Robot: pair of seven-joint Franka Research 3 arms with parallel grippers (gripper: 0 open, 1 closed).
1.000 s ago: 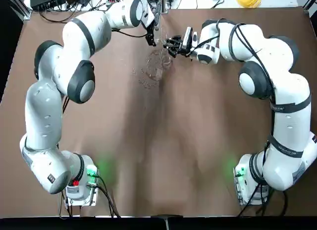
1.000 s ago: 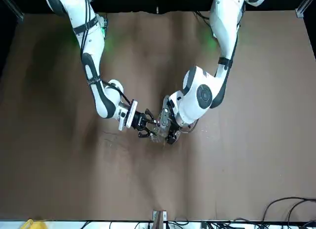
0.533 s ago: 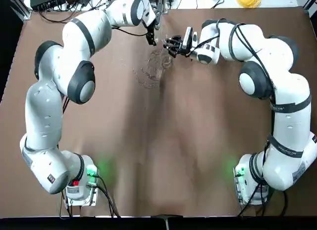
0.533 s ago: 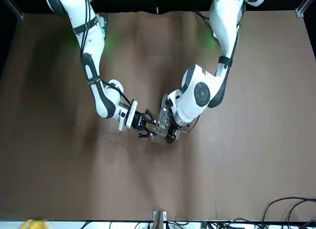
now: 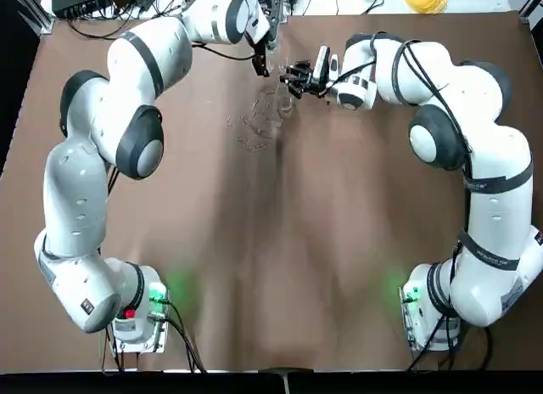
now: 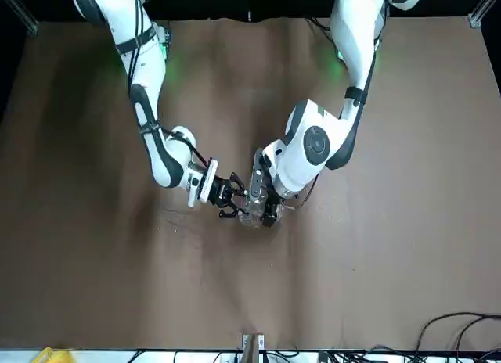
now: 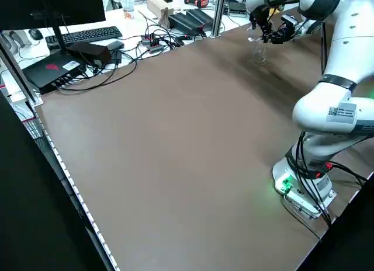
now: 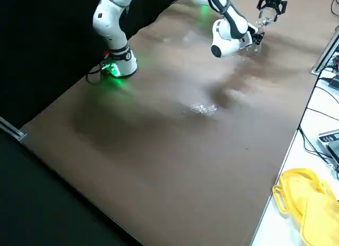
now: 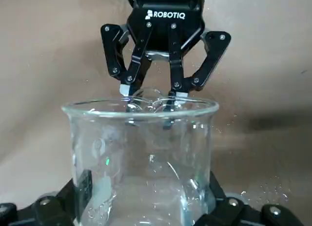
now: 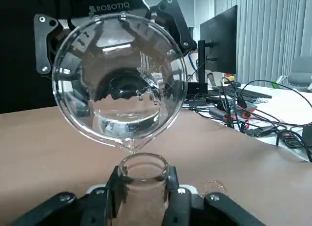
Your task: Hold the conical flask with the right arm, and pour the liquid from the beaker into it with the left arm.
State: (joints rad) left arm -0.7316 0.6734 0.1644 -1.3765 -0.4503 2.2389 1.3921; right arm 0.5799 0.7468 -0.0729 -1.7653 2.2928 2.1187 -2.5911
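Readable text: "ROBOTIQ" in white on the black body of the right gripper (image 9: 151, 106), seen from the left wrist view. Same brand, "ROBOTIQ", on the dark body of the left gripper (image 10: 119, 41), seen from the right wrist view, above and behind the beaker's (image 10: 119, 82) rim. Left arm (image 7: 342, 110) has a printed label with a square code on its white shell in the left side view, lettering too small to read.

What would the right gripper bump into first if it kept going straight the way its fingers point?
Probably the beaker, held by the left gripper just beyond the flask in the right gripper's fingers, though how high each sits is hard to judge.
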